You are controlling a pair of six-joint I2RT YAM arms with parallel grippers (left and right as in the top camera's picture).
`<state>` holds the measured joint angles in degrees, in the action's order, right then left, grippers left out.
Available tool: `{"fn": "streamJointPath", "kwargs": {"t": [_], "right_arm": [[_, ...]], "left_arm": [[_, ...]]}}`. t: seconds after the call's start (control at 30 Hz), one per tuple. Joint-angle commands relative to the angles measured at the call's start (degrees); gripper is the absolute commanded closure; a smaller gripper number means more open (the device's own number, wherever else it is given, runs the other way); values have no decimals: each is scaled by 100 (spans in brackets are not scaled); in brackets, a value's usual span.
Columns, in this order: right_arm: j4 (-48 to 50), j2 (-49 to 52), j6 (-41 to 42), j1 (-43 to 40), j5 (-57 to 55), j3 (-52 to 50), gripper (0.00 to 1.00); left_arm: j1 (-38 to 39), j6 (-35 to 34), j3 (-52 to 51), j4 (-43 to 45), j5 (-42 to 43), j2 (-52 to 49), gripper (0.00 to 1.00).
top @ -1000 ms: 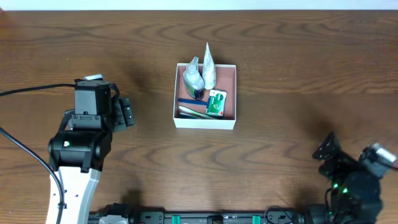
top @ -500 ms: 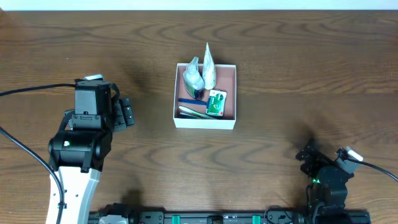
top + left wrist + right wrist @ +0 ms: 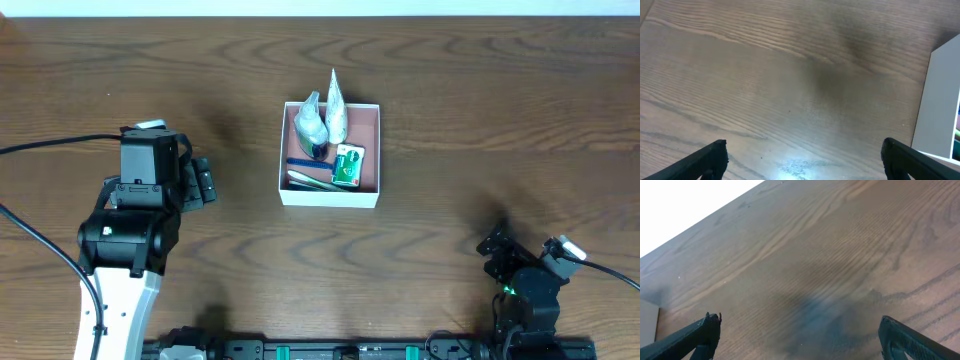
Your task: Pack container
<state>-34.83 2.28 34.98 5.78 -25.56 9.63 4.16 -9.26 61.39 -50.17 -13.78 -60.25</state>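
Dark wood-grain table (image 3: 480,100) bears the container (image 3: 330,197) centrally

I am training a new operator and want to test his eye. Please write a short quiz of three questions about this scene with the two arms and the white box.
1. True or false: the green-and-white packet lies inside the container.
2. What does the left gripper hold? A) a cup B) the packet C) nothing
3. Which is nearer to the container: the left gripper or the right gripper?
Key: 1 true; 2 C, it is open and empty; 3 the left gripper.
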Motion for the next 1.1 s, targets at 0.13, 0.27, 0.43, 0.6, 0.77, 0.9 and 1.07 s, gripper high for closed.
{"fn": "streamJointPath", "kwargs": {"t": [0.13, 0.27, 0.43, 0.6, 0.77, 0.9, 1.07], "right_arm": [[13, -52, 79, 98, -98, -33, 1], [13, -52, 79, 98, -98, -33, 1], [13, -52, 79, 98, -98, -33, 1], [13, -52, 79, 98, -98, -33, 1], [13, -52, 79, 98, -98, -33, 1], [13, -52, 79, 98, -98, -33, 1], [15, -52, 79, 98, -98, -33, 1]], "left_arm": [[-28, -114, -4, -15, -83, -9, 2], [-4, -114, -4, -17, -83, 7, 2], [28, -114, -120, -15, -83, 293, 2], [-48, 273, -695, 55, -96, 1261, 2], [-105, 280, -2009, 643, 138, 2697, 2], [-304, 282, -3189, 638, 557, 4054, 2], [-564, 302, -4159, 636, 911, 5158, 2]]}}
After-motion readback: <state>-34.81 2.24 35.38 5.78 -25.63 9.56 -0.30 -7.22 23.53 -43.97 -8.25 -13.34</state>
